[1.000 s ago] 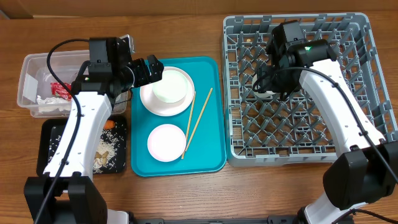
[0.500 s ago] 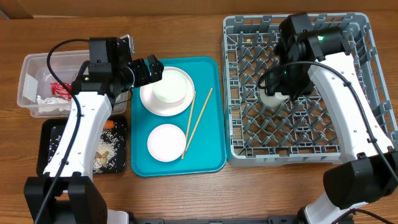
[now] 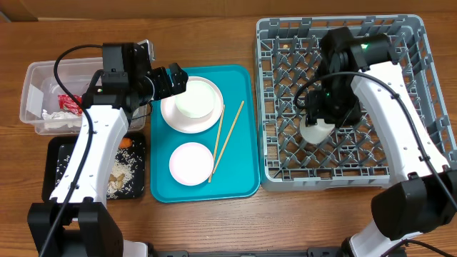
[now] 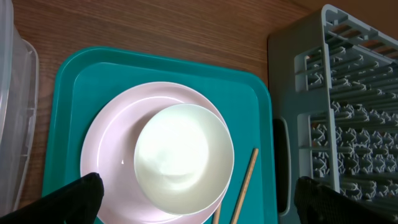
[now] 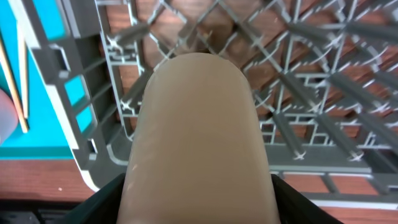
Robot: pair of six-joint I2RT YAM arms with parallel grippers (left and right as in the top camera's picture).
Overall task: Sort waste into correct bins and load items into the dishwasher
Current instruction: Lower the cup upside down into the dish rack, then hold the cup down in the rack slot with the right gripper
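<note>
On the right side of the bench sits the big grey rack [image 3: 430, 43]. Over its left half, the right gripper [image 5: 199, 200] squeezes the small white cup [image 5: 199, 112]. The teal tray [image 3: 239, 175] beside it carries the plate [image 3: 173, 120] with 1 bowl [image 3: 195, 98] on it, 1 more bowl [image 3: 191, 163] near the tray's front edge, and 2 chopsticks [image 3: 226, 139]. By the plate's left edge, the left gripper [image 3: 176, 80] hangs wide apart, holding nothing.
</note>
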